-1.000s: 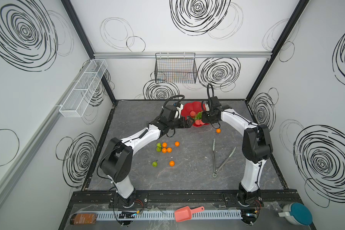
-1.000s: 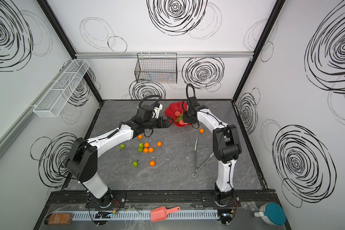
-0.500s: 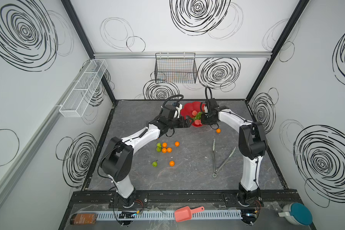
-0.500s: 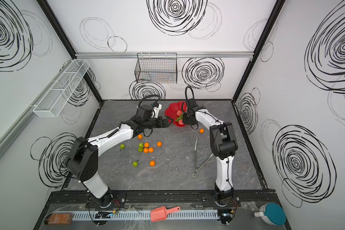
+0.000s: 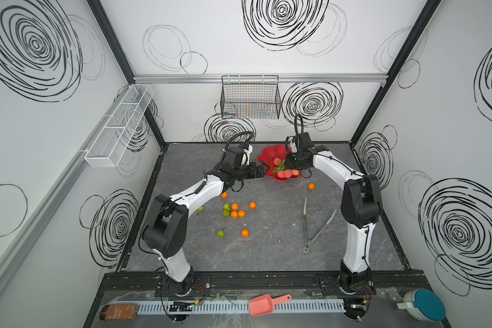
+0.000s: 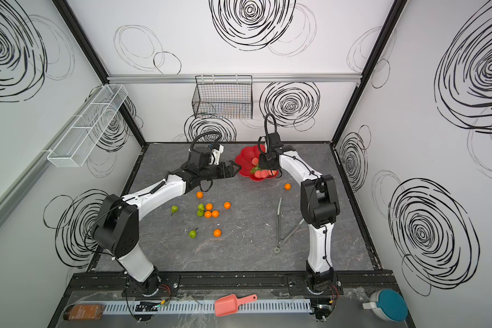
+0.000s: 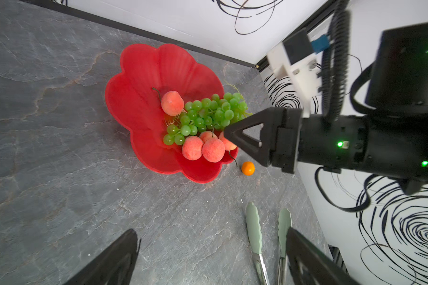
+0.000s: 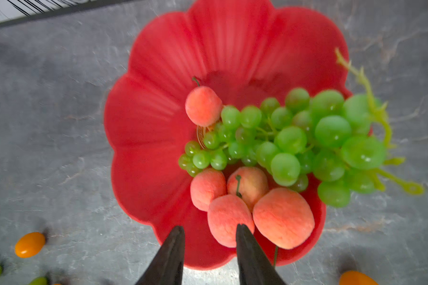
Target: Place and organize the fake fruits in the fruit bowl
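The red flower-shaped fruit bowl (image 5: 270, 153) (image 6: 246, 157) (image 7: 146, 81) (image 8: 171, 74) sits at the back centre of the table. In it lie a bunch of green grapes (image 5: 279, 166) (image 7: 208, 113) (image 8: 294, 138) and several pink peaches (image 5: 286, 173) (image 7: 213, 149) (image 8: 282, 217). My right gripper (image 5: 287, 166) (image 6: 263, 166) (image 8: 210, 227) hovers over the bowl's near rim beside the peaches, open, with nothing between its fingers. My left gripper (image 5: 263, 169) (image 6: 235, 168) (image 7: 210, 232) stands open and empty at the bowl's left rim. Several oranges (image 5: 234, 211) and four green pears (image 5: 226, 210) lie loose on the table.
One orange (image 5: 311, 186) (image 7: 247, 168) lies just right of the bowl. Metal tongs with green tips (image 5: 313, 224) (image 7: 253, 222) lie at the right. A black wire basket (image 5: 250, 99) hangs on the back wall. A pink scoop (image 5: 264, 304) rests on the front ledge.
The right arm's elbow has swung slightly inward while its gripper stays over the bowl. The left arm has moved slightly left, away from the bowl.
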Controlling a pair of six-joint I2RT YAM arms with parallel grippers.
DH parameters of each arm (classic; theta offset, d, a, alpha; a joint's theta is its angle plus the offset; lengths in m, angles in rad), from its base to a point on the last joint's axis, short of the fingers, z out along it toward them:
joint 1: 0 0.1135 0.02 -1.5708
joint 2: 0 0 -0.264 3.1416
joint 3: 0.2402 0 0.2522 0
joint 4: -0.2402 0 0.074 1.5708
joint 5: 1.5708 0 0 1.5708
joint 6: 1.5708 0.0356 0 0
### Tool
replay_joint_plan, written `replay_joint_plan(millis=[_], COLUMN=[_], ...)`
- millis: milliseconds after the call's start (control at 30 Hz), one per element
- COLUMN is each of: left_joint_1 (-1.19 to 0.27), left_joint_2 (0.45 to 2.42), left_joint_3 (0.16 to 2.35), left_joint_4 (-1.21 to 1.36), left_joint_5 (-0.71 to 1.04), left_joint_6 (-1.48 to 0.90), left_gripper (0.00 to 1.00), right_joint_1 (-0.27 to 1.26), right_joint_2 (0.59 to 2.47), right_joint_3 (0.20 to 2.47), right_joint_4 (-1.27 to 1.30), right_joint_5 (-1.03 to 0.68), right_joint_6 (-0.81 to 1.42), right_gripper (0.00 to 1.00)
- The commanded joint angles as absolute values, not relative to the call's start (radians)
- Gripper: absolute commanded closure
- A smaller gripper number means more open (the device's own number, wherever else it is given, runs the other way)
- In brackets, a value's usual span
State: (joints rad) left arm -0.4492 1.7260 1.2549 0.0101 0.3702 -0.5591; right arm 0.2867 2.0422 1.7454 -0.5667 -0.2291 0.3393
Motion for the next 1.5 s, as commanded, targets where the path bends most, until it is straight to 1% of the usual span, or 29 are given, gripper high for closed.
replay_joint_plan(millis=[0,167,333,467,600,767,1067,1233,1467], left_joint_1=[-0.431,-0.407,-0.404,-0.402,-0.403,-0.402,-0.396,-0.388,-0.384], left_joint_2=[1.743,1.748,1.767,1.783,1.789,1.791,1.792,1.792,1.791], left_joint_3=[1.274,1.243,1.249,1.261,1.269,1.274,1.273,1.272,1.272], left_joint_4=[0.091,0.186,0.195,0.190,0.189,0.189,0.188,0.190,0.190], left_joint_5=[0.387,0.401,0.425,0.443,0.450,0.453,0.456,0.459,0.461], left_joint_6=[-0.560,-0.603,-0.615,-0.619,-0.620,-0.620,-0.623,-0.628,-0.630], left_gripper=[0.04,0.04,0.04,0.04,0.04,0.04,0.04,0.04,0.04], right_joint_1=[0.286,0.287,0.289,0.296,0.307,0.330,0.386,0.394,0.395], right_joint_2=[2.116,2.236,2.337,2.380,2.408,2.476,2.502,2.507,2.524], right_joint_3=[1.839,1.984,2.120,2.162,2.182,2.273,2.284,2.284,2.285], right_joint_4=[-0.549,-0.571,-0.606,-0.600,-0.585,-0.639,-0.613,-0.614,-0.615], right_joint_5=[-0.247,-0.247,-0.231,-0.203,-0.158,-0.107,0.044,0.098,0.098], right_joint_6=[0.337,0.324,0.288,0.245,0.216,0.175,0.108,0.087,0.078], right_gripper=[0.61,0.61,0.61,0.60,0.57,0.52,0.50,0.47,0.43])
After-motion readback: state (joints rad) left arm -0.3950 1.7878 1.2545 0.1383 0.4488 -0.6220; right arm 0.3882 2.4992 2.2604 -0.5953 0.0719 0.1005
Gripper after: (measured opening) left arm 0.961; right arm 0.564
